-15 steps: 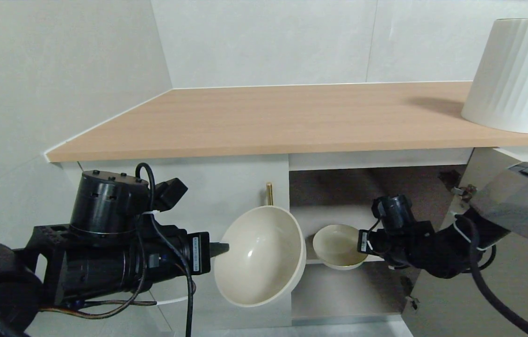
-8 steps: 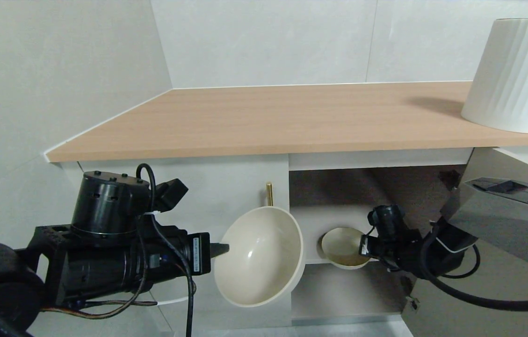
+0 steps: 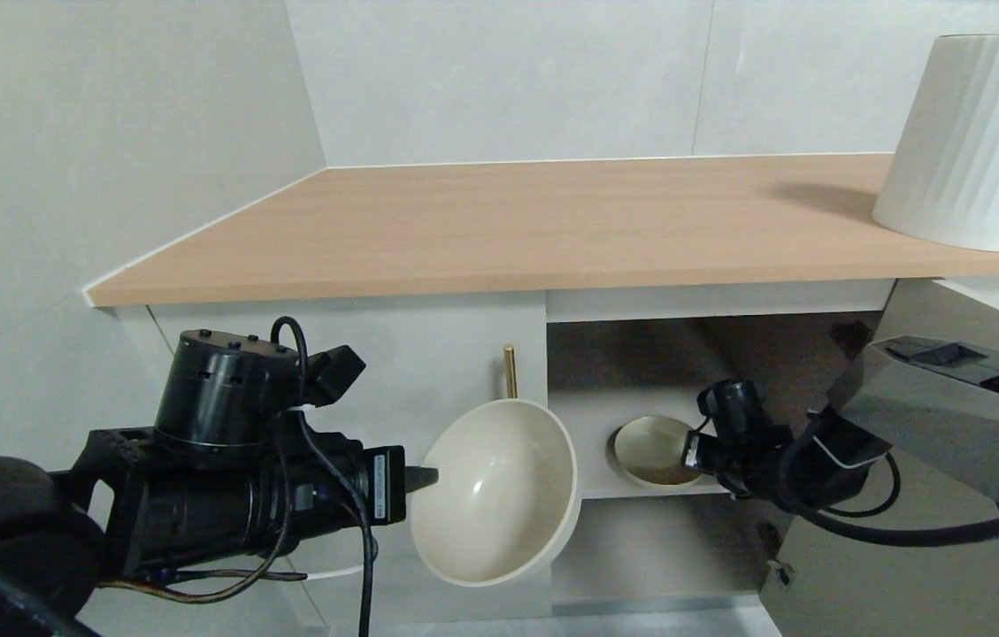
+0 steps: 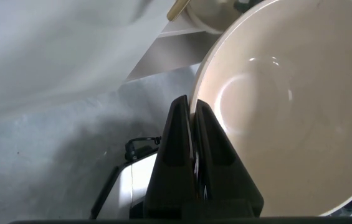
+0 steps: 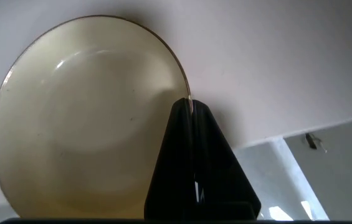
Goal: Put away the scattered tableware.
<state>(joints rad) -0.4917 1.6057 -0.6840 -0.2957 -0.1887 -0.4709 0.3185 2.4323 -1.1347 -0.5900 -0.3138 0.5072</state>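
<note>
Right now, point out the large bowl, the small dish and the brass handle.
large bowl (image 3: pixel 486 500), head view, inner wall.
small dish (image 3: pixel 649 447), head view, centre of its inside.
brass handle (image 3: pixel 510 370), head view, middle of the bar.

The large bowl (image 3: pixel 495 491) hangs before the closed cabinet door (image 3: pixel 375 354), left of the small bowl (image 3: pixel 651 449), which is inside the open cabinet (image 3: pixel 729 349) under the countertop (image 3: pixel 508 230).

Bright, even light on the countertop (image 3: pixel 508 221); the ribbed container (image 3: pixel 977 141) casts a soft leftward shadow; the cabinet interior (image 3: pixel 641 354) around the small dish (image 3: pixel 651 449) is dim; glare spots the large bowl (image 3: pixel 499 504).
</note>
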